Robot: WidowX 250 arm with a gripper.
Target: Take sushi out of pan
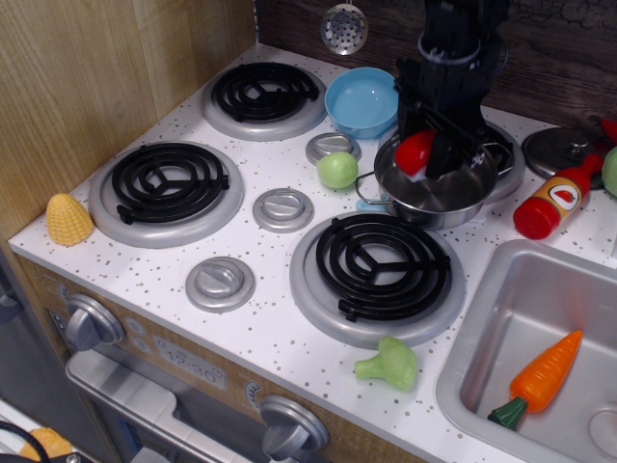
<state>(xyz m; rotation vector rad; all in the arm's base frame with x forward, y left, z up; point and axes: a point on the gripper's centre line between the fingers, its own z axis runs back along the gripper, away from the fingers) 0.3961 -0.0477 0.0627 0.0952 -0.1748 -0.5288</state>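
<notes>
Around the pan [436, 196] you had little room: the blue bowl [362, 100] stood just behind-left, the green ball [337, 170] just left, the ketchup bottle [556, 200] just right. The front burner [379, 270] lay low before the pan, with open bench [280, 328] beyond. Above the pan, the end effector [431, 154] filled the space.

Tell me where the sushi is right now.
The sushi is held in the tool, lifted just above the steel pan at the stove's back right, between the blue bowl and ketchup bottle.
</notes>
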